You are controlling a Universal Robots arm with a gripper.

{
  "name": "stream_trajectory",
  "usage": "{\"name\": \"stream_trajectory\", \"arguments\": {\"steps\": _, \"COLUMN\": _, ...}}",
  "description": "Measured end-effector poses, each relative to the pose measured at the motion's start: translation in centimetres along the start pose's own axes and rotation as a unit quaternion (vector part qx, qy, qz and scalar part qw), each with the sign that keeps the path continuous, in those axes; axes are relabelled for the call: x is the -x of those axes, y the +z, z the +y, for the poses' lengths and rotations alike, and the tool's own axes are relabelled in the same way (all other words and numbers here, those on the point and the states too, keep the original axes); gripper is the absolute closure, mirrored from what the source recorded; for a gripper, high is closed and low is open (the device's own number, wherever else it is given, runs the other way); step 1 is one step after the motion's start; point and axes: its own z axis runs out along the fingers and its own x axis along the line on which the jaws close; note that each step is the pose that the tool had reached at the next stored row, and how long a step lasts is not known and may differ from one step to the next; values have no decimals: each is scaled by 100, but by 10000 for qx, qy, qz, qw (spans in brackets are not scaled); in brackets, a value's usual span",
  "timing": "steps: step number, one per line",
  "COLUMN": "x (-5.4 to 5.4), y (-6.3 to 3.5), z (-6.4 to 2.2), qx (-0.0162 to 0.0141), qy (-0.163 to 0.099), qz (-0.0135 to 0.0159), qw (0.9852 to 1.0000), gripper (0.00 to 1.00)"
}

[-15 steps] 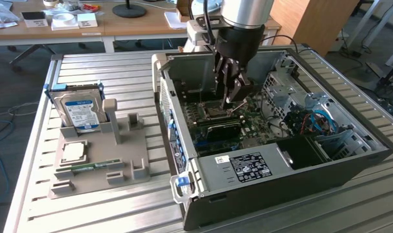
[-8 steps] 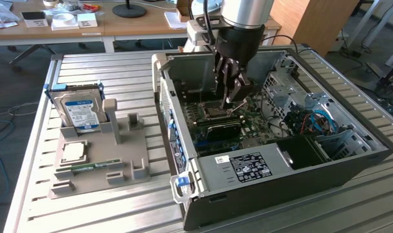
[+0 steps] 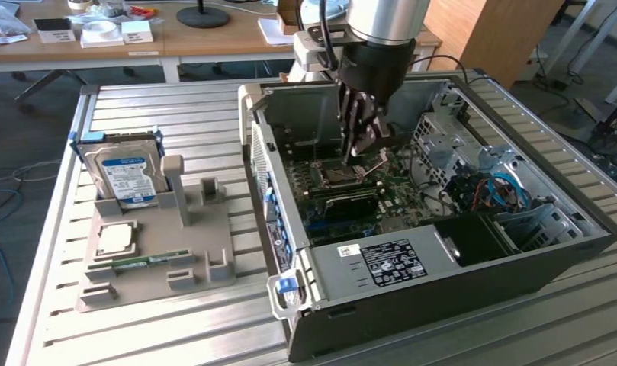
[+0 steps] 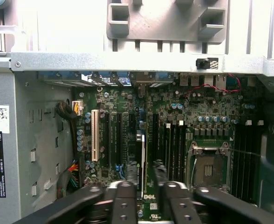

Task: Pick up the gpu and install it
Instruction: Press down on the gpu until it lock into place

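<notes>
**Item: gpu** (image 4: 139, 158). It is showing edge-on in the wrist view as a thin pale strip. It is standing upright among the expansion slots of the motherboard (image 4: 174, 116), several dark slots away from the long white slot (image 4: 94, 135). Whether it is fully seated in its slot cannot be told.

**Location:** It is sitting inside the open case (image 3: 410, 267), toward the rear wall. It is well apart from the tray (image 3: 155, 267) on the exterior view's left, where the hard drive (image 3: 125, 171) and the memory stick (image 3: 135, 261) are resting.

**Gripper** (image 4: 146, 186): It is reaching down into the case (image 3: 364, 145), directly over the card. The fingers (image 4: 125, 191) are standing part-way apart, at a narrow gap, with the card's top edge lying in that gap. Whether the pads are touching it cannot be told.

**Handling, as judged:**
- The card is likely light, stiff and thin, with a fan and cooler weighing on one face.
- It is probably fragile at the fan blades, the small board components and the contact edge, which is best left untouched.
- The bare board is likely slippery between hard pads.
- The best hold is probably across the thickness at the top edge, near the middle of its length, clear of the fan.
- Pressure should run straight down the card's plane (a tilt risks binding in the slot).
</notes>
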Motion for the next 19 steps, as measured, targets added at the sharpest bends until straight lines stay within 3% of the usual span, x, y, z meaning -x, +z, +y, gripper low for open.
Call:
{"name": "stream_trajectory", "arguments": {"steps": 2, "x": 0, "y": 0, "z": 0, "qx": 0, "qy": 0, "qz": 0, "qw": 10000, "gripper": 80}}
{"name": "stream_trajectory", "arguments": {"steps": 3, "x": 0, "y": 0, "z": 0, "qx": 0, "qy": 0, "qz": 0, "qw": 10000, "gripper": 80}}
{"name": "stream_trajectory", "arguments": {"steps": 5, "x": 0, "y": 0, "z": 0, "qx": 0, "qy": 0, "qz": 0, "qw": 10000, "gripper": 89}}
{"name": "stream_trajectory", "arguments": {"steps": 13, "x": 0, "y": 8, "z": 0, "qx": 0, "qy": 0, "qz": 0, "qw": 10000, "gripper": 89}}
{"name": "stream_trajectory", "arguments": {"steps": 19, "x": 0, "y": 112, "z": 0, "qx": 0, "qy": 0, "qz": 1, "qw": 10000, "gripper": 89}}
